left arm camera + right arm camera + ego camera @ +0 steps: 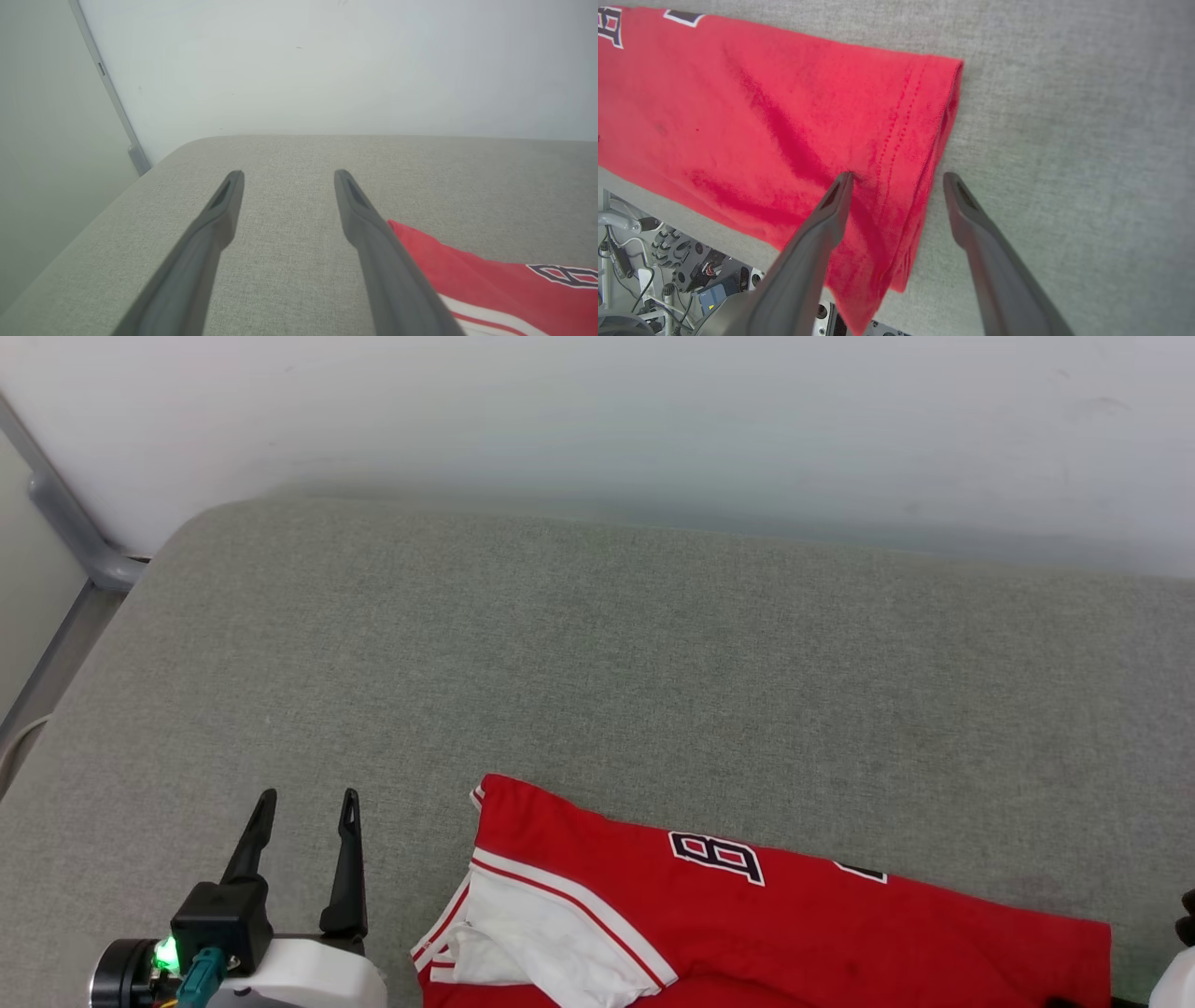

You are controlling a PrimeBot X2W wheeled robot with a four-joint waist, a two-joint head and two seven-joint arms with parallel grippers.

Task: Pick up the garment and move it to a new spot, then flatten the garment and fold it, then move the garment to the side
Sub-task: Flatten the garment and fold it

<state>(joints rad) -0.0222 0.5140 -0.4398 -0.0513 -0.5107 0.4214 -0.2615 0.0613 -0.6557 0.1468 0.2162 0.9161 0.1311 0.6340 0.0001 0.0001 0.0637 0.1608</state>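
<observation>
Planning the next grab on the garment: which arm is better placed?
Right, most likely. The right tool is open, its fingers straddling the hem edge of the garment. The left tool, also open, sits over bare grey padding beside the collar end.

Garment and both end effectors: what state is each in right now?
garment: lying on the grey cushion, partly folded, white sleeve on top, not gripped.
left end effector: open, empty, over bare cushion beside the garment's sleeve end.
right end effector: open, empty, straddling the garment's hem edge.
</observation>
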